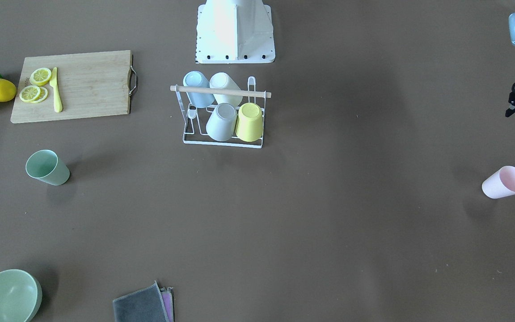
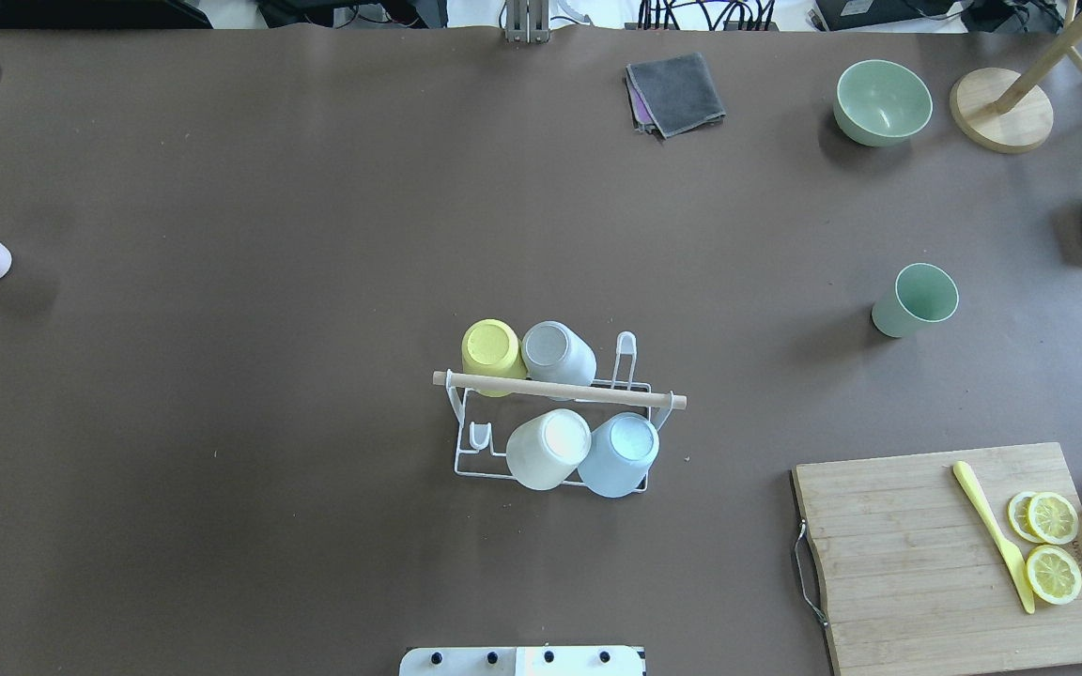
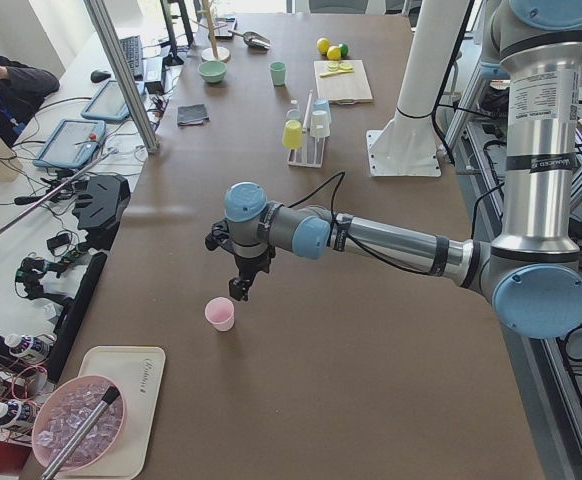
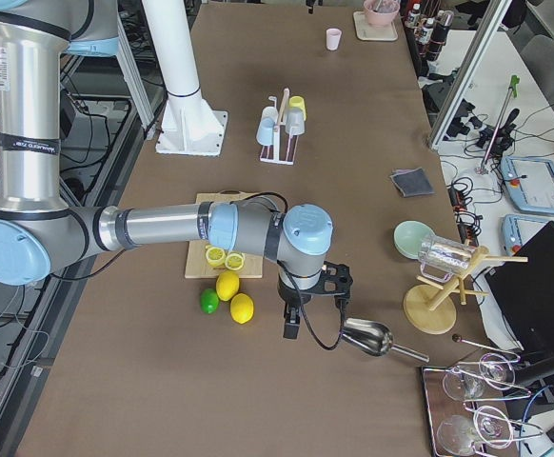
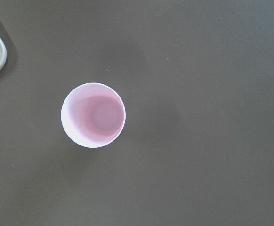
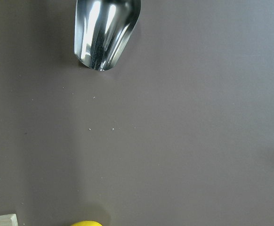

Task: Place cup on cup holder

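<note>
The left end effector (image 3: 239,291) is held just above the pink cup (image 5: 93,115), clear of it. Whether its fingers are apart or together cannot be told. The right end effector (image 4: 291,328) is parked near the metal scoop (image 6: 106,30); its state cannot be told either. The pink cup is stood upright, mouth up, near the left end of the tabletop (image 2: 316,282), well apart from the cup holder (image 2: 560,389) at centre, where four cups (image 2: 548,449) are already hung.

Risks judged:
- The cup is seen left of centre in the wrist view, so a finger could be landed on the rim and the light cup tipped.
- Inversion is needed, and a loose grip could let the cup slip.
- The free prongs (image 2: 626,345) are crowded by neighbours, and the wire rack could be shoved.

The tabletop is brown, matte and lightly speckled. A green cup (image 2: 917,300) and a cutting board (image 2: 898,554) are noted. Tablets (image 3: 71,142) and cables are seen on the benches beside the tabletop
</note>
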Action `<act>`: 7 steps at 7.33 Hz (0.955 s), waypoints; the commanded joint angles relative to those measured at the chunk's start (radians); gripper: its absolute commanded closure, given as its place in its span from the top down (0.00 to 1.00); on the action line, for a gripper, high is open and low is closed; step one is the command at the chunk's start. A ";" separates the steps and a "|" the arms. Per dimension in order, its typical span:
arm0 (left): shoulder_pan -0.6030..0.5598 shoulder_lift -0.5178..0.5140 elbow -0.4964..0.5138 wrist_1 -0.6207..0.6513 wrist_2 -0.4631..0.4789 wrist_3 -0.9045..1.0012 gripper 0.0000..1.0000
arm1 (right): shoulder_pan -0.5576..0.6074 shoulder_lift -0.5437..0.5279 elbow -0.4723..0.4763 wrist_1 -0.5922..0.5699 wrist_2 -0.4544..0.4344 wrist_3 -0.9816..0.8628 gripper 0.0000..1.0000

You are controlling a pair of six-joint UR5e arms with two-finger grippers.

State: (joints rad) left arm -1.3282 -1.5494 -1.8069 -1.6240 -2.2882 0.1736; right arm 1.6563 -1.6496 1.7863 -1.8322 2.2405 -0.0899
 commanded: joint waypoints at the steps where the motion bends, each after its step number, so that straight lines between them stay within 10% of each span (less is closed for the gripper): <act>1: 0.026 -0.104 -0.009 0.192 0.105 0.097 0.98 | -0.003 -0.002 -0.007 -0.001 -0.001 -0.007 1.00; 7: 0.231 -0.288 0.012 0.592 0.493 0.307 0.98 | -0.033 0.011 -0.007 0.001 0.028 -0.011 1.00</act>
State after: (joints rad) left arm -1.1269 -1.8057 -1.7993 -1.1216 -1.8770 0.4135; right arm 1.6387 -1.6484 1.7775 -1.8332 2.2665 -0.0994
